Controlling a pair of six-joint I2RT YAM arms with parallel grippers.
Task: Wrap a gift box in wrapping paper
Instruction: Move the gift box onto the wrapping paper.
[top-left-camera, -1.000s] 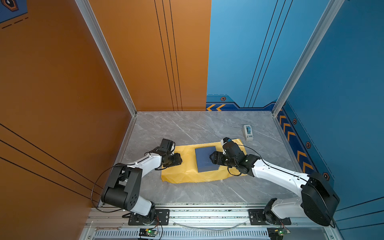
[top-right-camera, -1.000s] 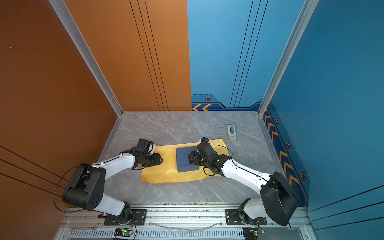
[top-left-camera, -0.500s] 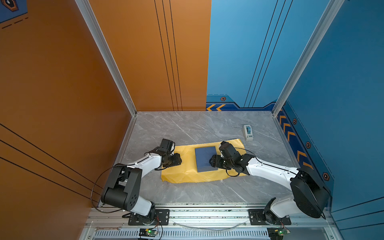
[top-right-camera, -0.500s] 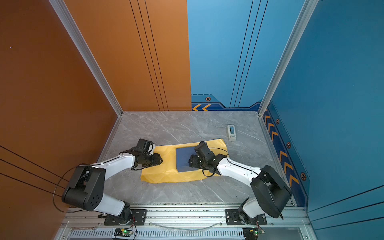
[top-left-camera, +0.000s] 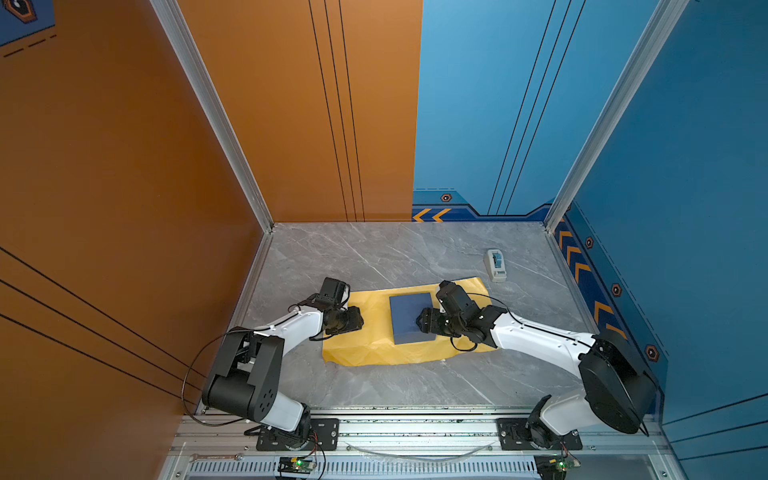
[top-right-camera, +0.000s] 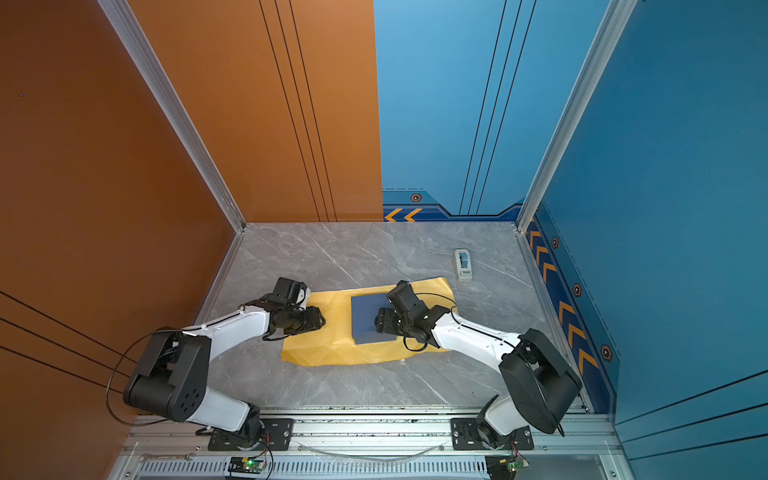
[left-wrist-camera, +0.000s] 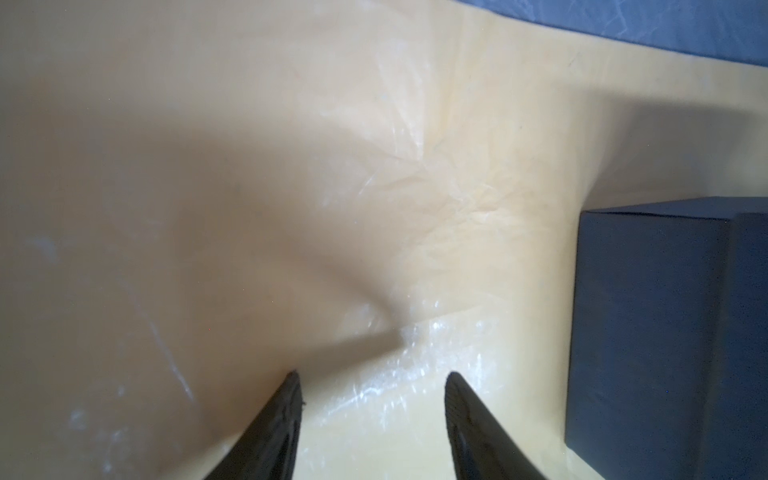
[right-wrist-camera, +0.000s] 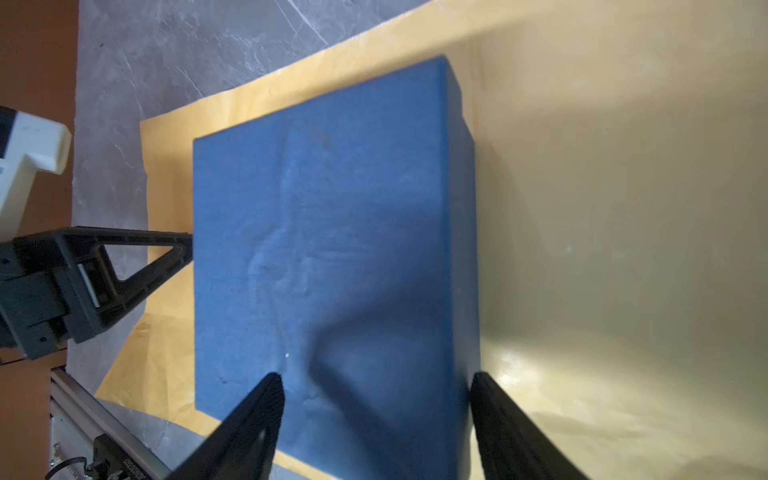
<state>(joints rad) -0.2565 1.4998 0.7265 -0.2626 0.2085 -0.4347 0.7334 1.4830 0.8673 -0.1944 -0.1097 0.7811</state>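
The dark blue gift box (top-left-camera: 409, 318) (top-right-camera: 370, 318) lies flat on the pale yellow wrapping paper (top-left-camera: 374, 347) (top-right-camera: 328, 349), which is spread on the grey marble table. My right gripper (top-left-camera: 420, 323) (right-wrist-camera: 374, 382) hovers open over the box (right-wrist-camera: 332, 228); one finger is above the lid and the other stands at the box's edge. My left gripper (top-left-camera: 358, 321) (left-wrist-camera: 372, 376) is open low over the paper (left-wrist-camera: 291, 166), a short way from the box's side (left-wrist-camera: 665, 332), with nothing between its fingers (right-wrist-camera: 133, 238).
A small white tape dispenser (top-left-camera: 495, 265) (top-right-camera: 463, 265) stands on the table behind the paper's right end. Orange and blue walls close the table on three sides. A metal rail (top-left-camera: 415, 428) with both arm bases runs along the front edge.
My right gripper has come down a little over the box, and its jaws have stayed about as wide open. The left arm, box and paper have not moved.
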